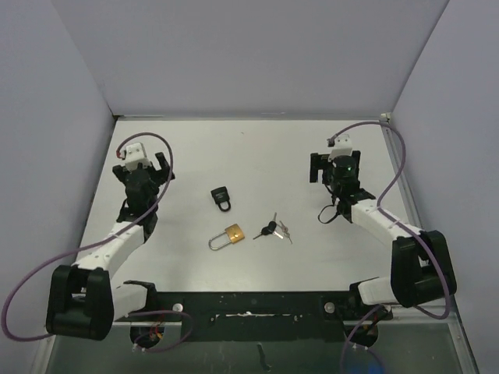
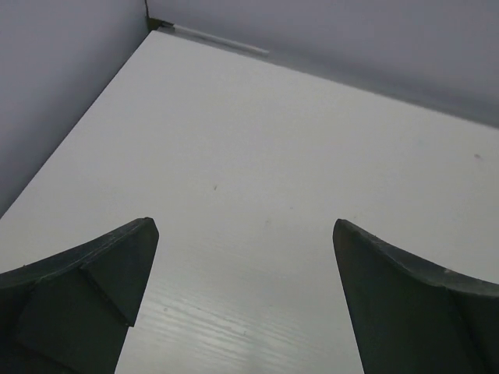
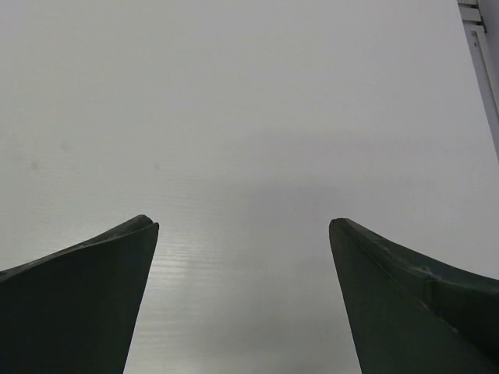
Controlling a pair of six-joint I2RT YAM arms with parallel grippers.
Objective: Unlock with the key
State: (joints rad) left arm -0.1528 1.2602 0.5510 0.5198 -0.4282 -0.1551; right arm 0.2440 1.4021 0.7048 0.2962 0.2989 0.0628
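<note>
White bench [image 1: 257,148] boxed in by pale lilac walls [image 1: 249,54]. Near centre, brass padlock with silver shackle [image 1: 232,234] lying flat, shackle pointing left. Just right of it, not touching, small bunch of black-headed keys [image 1: 273,229]. Behind both, small black padlock [image 1: 221,197], its shackle toward near edge. Left claw [image 2: 242,226] over far-left part of bench, fingers wide apart, gripping nothing. Right claw [image 3: 242,222] over far-right part, fingers wide apart, gripping nothing. Both claws well apart from locks and keys
</note>
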